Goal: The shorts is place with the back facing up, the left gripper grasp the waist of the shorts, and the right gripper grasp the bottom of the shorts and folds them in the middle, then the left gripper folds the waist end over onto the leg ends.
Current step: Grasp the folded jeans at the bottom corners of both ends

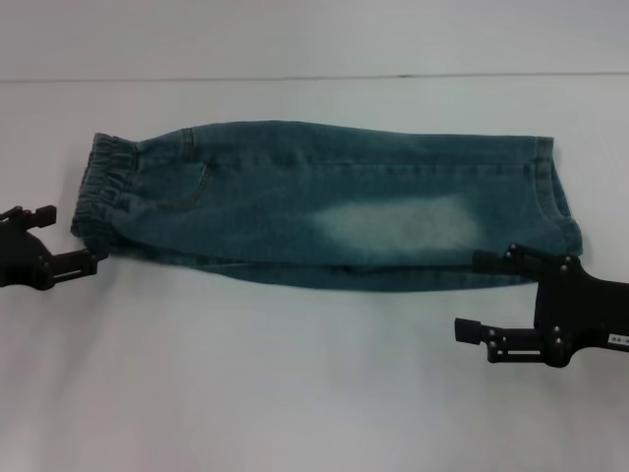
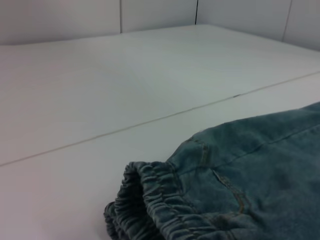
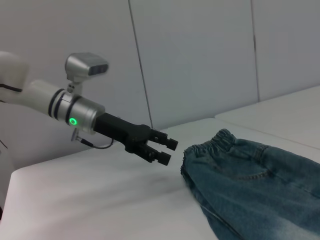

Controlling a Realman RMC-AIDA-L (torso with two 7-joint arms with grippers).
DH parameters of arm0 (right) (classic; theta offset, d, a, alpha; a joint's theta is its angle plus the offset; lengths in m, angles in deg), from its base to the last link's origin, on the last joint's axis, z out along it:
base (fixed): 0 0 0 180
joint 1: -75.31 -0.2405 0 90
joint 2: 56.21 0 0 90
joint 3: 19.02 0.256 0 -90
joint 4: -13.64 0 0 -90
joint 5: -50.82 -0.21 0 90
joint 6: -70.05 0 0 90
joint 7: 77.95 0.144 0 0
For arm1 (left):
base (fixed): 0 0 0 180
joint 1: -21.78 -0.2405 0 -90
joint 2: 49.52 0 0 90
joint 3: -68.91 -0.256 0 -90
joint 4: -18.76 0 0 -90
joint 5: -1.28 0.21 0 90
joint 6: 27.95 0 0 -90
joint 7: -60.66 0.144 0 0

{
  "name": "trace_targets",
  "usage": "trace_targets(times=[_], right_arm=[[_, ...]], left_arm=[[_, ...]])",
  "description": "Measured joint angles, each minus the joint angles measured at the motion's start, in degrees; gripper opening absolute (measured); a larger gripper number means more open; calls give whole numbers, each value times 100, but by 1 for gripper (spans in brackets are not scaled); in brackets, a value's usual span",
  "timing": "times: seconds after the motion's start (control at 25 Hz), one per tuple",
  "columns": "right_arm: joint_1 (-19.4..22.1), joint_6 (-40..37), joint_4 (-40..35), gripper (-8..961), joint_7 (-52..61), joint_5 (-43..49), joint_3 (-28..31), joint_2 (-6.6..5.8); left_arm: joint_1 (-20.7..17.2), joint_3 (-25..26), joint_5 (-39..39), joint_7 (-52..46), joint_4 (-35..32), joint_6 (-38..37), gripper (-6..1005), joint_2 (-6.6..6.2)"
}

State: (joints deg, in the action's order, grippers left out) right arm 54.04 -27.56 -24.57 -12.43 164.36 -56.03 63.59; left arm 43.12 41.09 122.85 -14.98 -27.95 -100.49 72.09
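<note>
Left gripper [image 1: 71, 239] moving at the left edge of the head view, jaws parted and holding nothing, fingertips just short of the waist [image 1: 106, 187]; seen again from the right wrist camera [image 3: 167, 151], hovering above the white table [image 1: 295, 393] beside the ruffled band [image 3: 212, 142], silver wrist behind it with a green light lit. Right gripper [image 1: 476, 295] low on the right side, fingers spread wide and empty, upper finger near the lower fold edge close to the leg ends [image 1: 552, 197], lower finger out over bare table; white label visible on its body.

Shorts [image 1: 334, 206] lying flat across the table, already folded lengthwise into one long narrow strip; gathered elastic end toward the robot's left, stitched hems toward the right; pale washed patch [image 1: 393, 226] on the upper layer, pocket seam near the waist end. Close up from the left wrist camera: bunched elastic band [image 2: 150, 200] and denim [image 2: 260, 165] resting on the table, seam line in the tabletop beyond.
</note>
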Motion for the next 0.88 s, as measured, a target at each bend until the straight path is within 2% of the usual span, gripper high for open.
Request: trace_targets(times=[0.4, 0.88], right_arm=[[-23, -4, 31, 902, -6, -21, 46, 0], [-35, 1, 47, 888, 43, -96, 110, -7]], left_arm=[[94, -436, 24, 36, 152, 905, 916, 16], [118, -823, 25, 60, 172, 1635, 909, 102]])
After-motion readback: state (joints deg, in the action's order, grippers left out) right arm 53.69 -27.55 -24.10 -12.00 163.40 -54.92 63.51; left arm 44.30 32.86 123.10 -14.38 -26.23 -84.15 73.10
